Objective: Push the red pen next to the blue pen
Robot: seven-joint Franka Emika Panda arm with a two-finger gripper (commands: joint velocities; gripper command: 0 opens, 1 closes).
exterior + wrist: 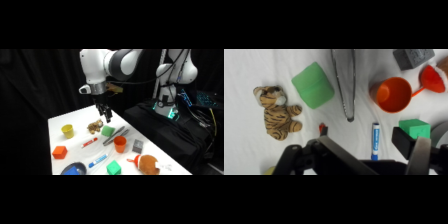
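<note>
red pen [90, 142] below raised claw [105, 118]

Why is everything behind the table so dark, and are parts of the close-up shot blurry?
Side view: black curtains surround the brightly lit white table. Wrist view: the end effector near the lens is blurred and hides most of the red pen; the toy tiger looks clearer.

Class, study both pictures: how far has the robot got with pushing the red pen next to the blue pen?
Done: nothing; the red pen lies apart from the blue pen. In hand: the hand hangs above the table, touching neither pen. Left: coming down and pushing the red pen across.
</note>
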